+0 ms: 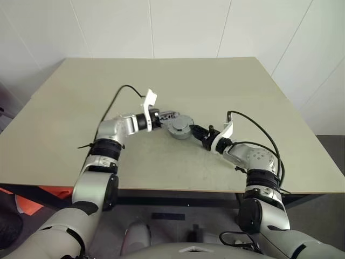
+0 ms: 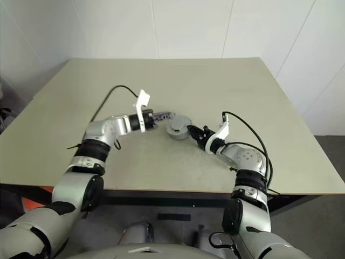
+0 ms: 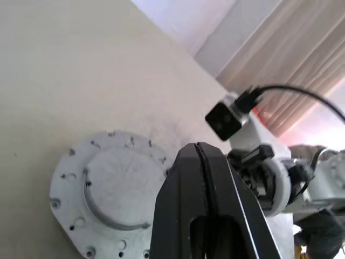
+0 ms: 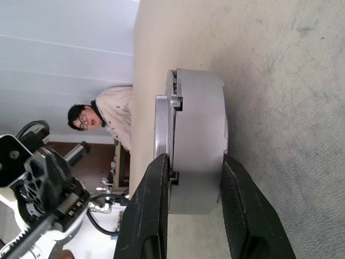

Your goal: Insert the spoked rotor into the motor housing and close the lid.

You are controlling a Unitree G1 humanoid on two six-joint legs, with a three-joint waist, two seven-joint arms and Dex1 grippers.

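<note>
Right gripper (image 1: 198, 133) clamps the assembled housing (image 1: 180, 128) by its rim, fingers (image 4: 148, 216) on either face, holding it on the table (image 1: 161, 172). Left gripper (image 1: 159, 118), jaws pressed shut and empty, hovers just beside the housing's far side, so it looks the nearer arm for pressing. Lid (image 3: 108, 189) sits on top: pale grey cast metal, round, stepped, ringed with small screw holes.
</note>
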